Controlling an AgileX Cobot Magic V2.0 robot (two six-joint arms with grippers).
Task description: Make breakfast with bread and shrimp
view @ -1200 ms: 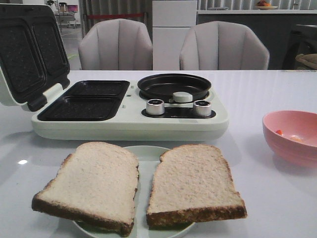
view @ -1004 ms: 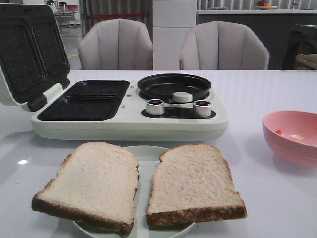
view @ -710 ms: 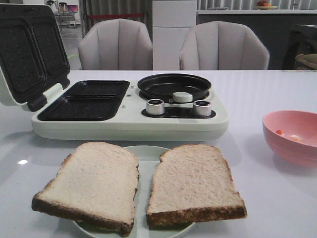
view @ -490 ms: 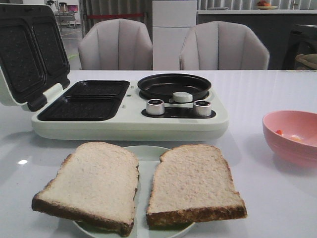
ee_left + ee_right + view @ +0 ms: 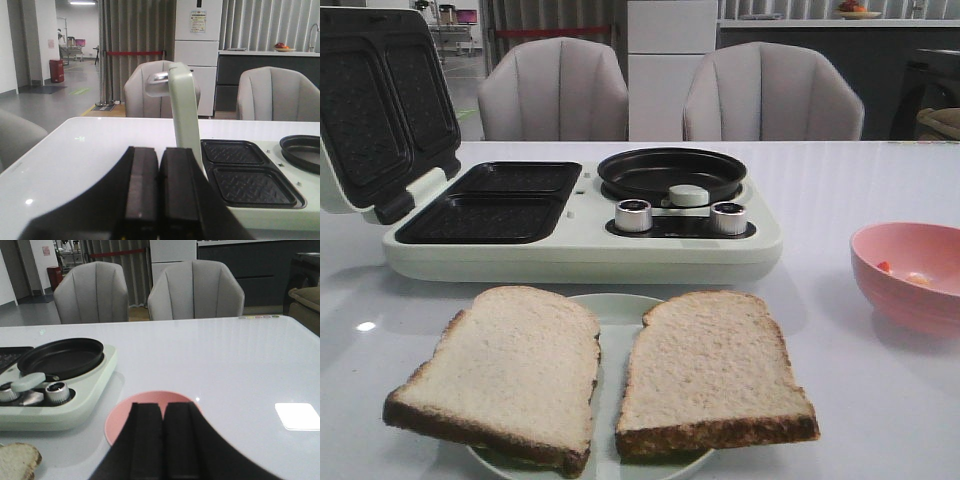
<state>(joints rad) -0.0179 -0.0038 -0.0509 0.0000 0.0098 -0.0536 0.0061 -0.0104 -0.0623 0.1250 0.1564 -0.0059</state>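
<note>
Two bread slices lie side by side on a pale plate at the table's front: the left slice and the right slice. A corner of one slice shows in the right wrist view. Tiny orange-red and pale shrimp pieces lie in a pink bowl at the right. My left gripper is shut and empty, near the breakfast maker's raised lid. My right gripper is shut and empty, in front of the pink bowl. Neither gripper shows in the front view.
A pale green breakfast maker stands behind the plate, with its lid open, two black sandwich plates, a round black pan and two silver knobs. Two grey chairs stand behind the table.
</note>
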